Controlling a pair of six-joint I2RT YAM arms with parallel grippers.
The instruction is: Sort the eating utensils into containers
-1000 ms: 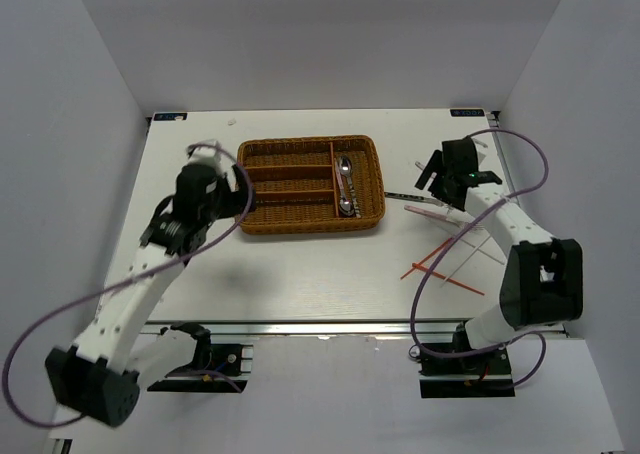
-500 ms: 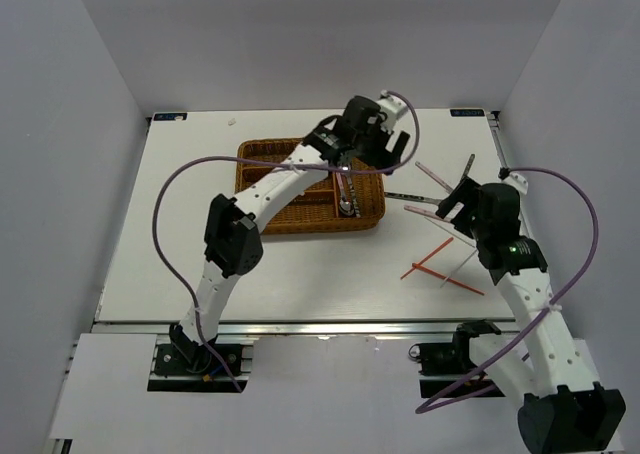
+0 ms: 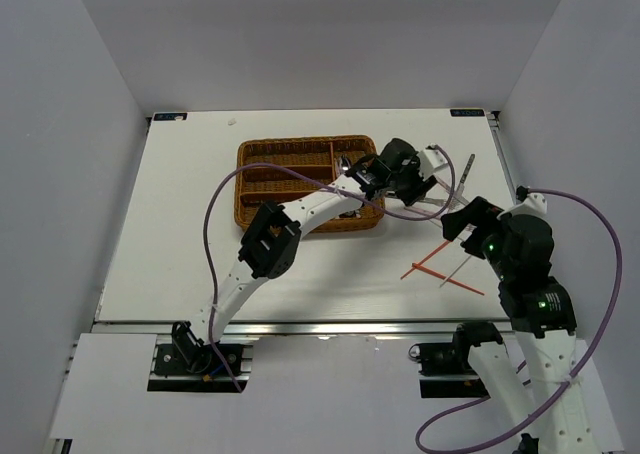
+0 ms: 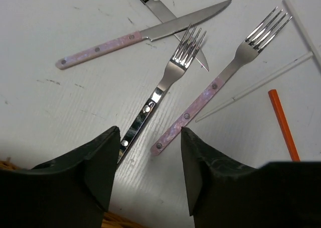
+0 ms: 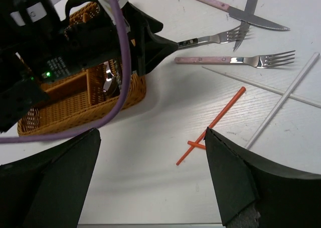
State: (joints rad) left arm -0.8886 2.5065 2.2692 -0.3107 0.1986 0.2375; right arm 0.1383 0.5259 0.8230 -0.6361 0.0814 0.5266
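Black fork [image 4: 165, 82] handle beside half-open left jaws (empty); right jaws wide, empty.

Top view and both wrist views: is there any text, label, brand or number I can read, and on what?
None can be read.
Table corner tags: too small to read.
Right wrist view, white patch at top left: blurred, no letters legible.

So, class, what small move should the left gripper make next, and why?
Probably shift the left gripper sideways over one handle before closing: the pink-handled fork and black-handled fork both reach into the gap between its open fingers, so closing here might catch both.
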